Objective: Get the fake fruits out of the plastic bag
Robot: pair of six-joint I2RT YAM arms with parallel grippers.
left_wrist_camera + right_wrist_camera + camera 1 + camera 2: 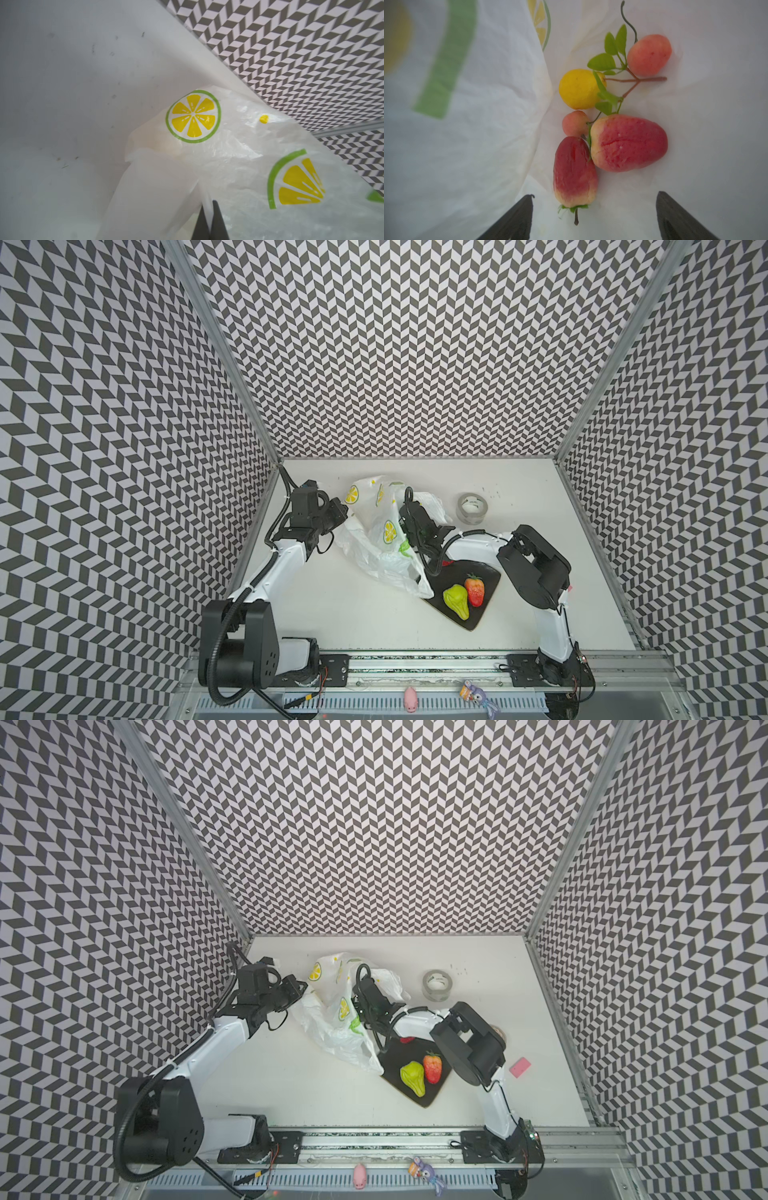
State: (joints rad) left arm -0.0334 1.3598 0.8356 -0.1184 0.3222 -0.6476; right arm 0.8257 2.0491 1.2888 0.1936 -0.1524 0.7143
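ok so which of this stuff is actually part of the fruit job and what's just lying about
Job: plastic bag, fake fruits inside it, green pear and strawberry on the black plate.
Lying about: tape roll, pink pig, purple toy, pink block.

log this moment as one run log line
left gripper: shut on bag | right gripper: open, in bag near fruits | plate: pear, strawberry

You are seeing the plastic bag (386, 531) lying near the worktop's (332, 614) back edge, fake fruits (627, 143) sitting inside it, the tape roll (471, 508) standing to its right. Before it, the tray (453, 576) is carrying a pear (456, 601) left of a strawberry (475, 591).
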